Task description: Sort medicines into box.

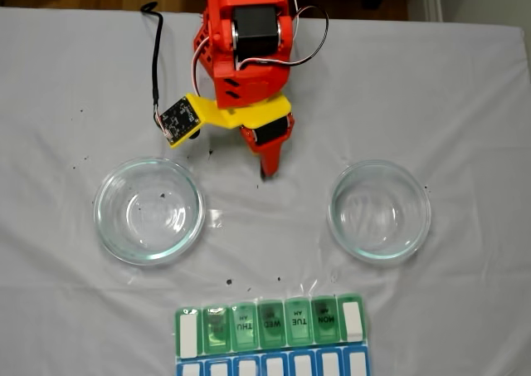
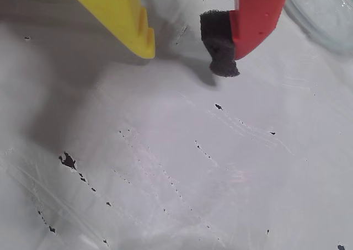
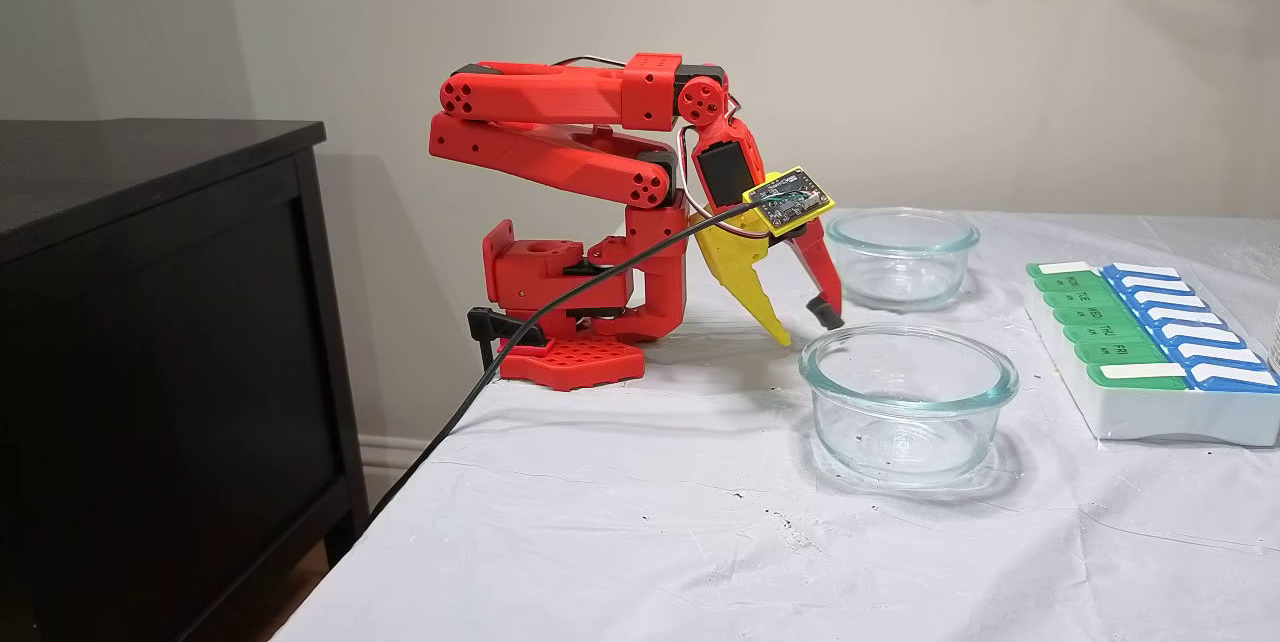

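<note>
My gripper (image 1: 254, 153) hangs open just above the white cloth, close to the arm's base, with nothing between its fingers. In the wrist view the gripper (image 2: 185, 59) shows a yellow finger (image 2: 127, 18) and a red finger carrying a black foam pad (image 2: 220, 46), with a wide gap over bare cloth. Seen from the side, the gripper (image 3: 805, 329) points down between the two glass dishes. The box (image 1: 270, 324) lies at the table's near edge in a fixed view, its green and blue lids down, and it sits at the right (image 3: 1160, 422) in the side view. The medicines are hidden or out of view.
Two round clear glass dishes stand with nothing in them, one left (image 1: 101, 214) and one right (image 1: 333, 214) of the gripper; the side view shows them near (image 3: 905, 402) and far (image 3: 900, 257). A black cable (image 3: 560, 307) trails off the table edge. A dark cabinet (image 3: 150, 322) stands beside the table.
</note>
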Robot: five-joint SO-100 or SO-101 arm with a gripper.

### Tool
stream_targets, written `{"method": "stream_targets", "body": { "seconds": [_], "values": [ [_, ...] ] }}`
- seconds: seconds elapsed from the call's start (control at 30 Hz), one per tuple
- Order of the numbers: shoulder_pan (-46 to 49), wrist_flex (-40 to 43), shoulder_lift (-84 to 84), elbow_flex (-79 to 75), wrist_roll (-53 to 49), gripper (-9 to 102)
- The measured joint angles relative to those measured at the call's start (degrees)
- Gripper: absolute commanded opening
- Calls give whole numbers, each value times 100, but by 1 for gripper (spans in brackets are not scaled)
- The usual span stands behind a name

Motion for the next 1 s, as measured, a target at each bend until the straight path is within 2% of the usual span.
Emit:
{"method": "stream_targets", "body": {
  "seconds": [0.43,1.0],
  "values": [
    [0,0,0,0,0,3],
    [0,0,0,0,0,2]
  ]
}}
